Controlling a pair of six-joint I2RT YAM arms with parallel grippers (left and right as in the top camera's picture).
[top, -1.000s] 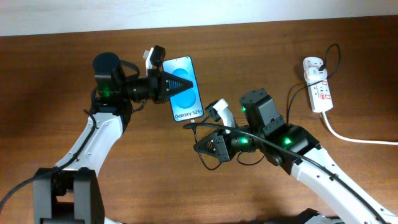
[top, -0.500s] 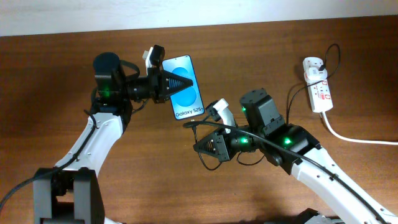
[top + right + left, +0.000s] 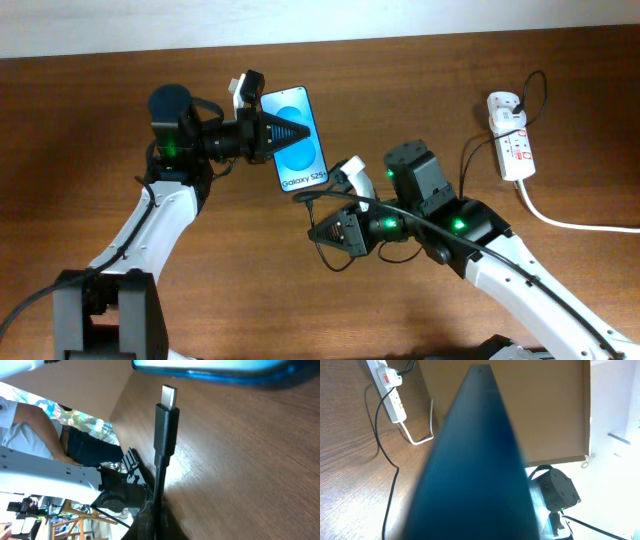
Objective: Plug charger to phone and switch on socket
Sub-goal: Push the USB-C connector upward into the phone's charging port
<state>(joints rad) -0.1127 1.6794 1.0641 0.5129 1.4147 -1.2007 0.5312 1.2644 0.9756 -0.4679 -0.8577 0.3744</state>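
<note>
My left gripper (image 3: pixel 283 134) is shut on the phone (image 3: pixel 296 142) and holds it above the table, blue screen up, "Galaxy S25" end toward the right arm. In the left wrist view the phone (image 3: pixel 475 470) fills the middle as a dark blue blur. My right gripper (image 3: pixel 318 228) is shut on the charger cable just behind its black connector (image 3: pixel 301 199). In the right wrist view the connector tip (image 3: pixel 168 396) points at the phone's lower edge (image 3: pixel 215 370), a small gap apart. The white socket (image 3: pixel 511 136) lies at the far right with the black cable plugged in.
The socket's thick white cord (image 3: pixel 570 221) runs off the right edge. The black cable (image 3: pixel 470 160) loops from the socket toward the right arm. A pale wall borders the table's far edge. People and equipment show beyond the table in the right wrist view.
My right gripper has barely moved, with the connector still close to the phone's lower edge. The left arm and phone have barely moved.
</note>
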